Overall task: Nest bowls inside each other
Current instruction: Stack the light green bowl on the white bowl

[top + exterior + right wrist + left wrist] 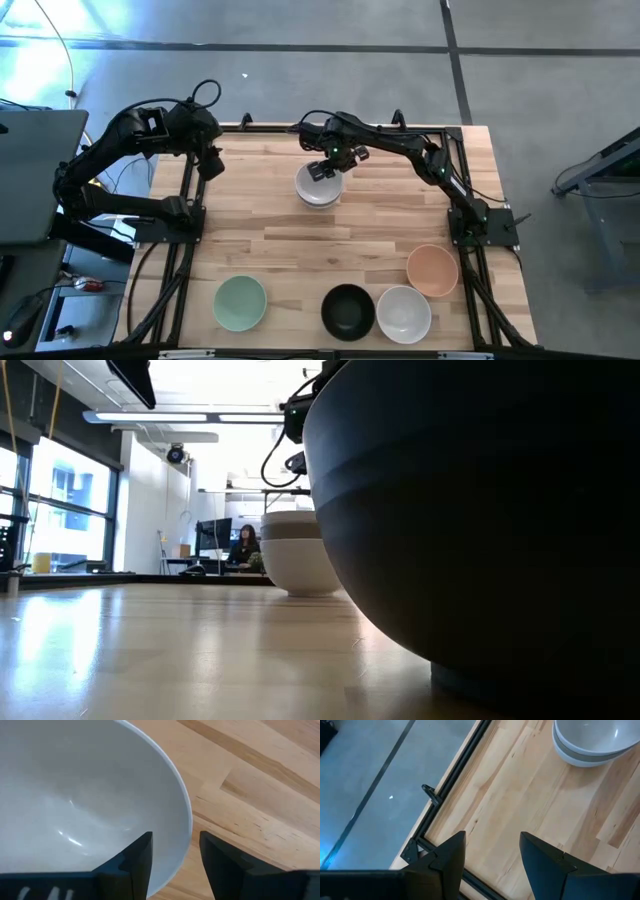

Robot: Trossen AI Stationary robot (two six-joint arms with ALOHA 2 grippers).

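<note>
Right hand (322, 172), fingers parted astride the rim of the nested white stack (318, 187) at far-centre counter (300, 250), grips nothing, having let go of the stack; left hand (211, 163) idles open, far-left.

A white bowl (320, 187) sits upright at about twelve o'clock on the table, nested in a stack: the low view shows a white bowl (297, 565) at the bottom, a grey-olive band (292, 530) above it and a white rim on top. Down at six o'clock runs a row of singles, all upright and open. The pale mint green bowl (240, 303) lies toward seven o'clock, well apart from the others. The black bowl (348, 311) touches the white bowl (404, 313) beside it. The peach-orange bowl (433, 271) sits at four o'clock, touching that white one.
</note>
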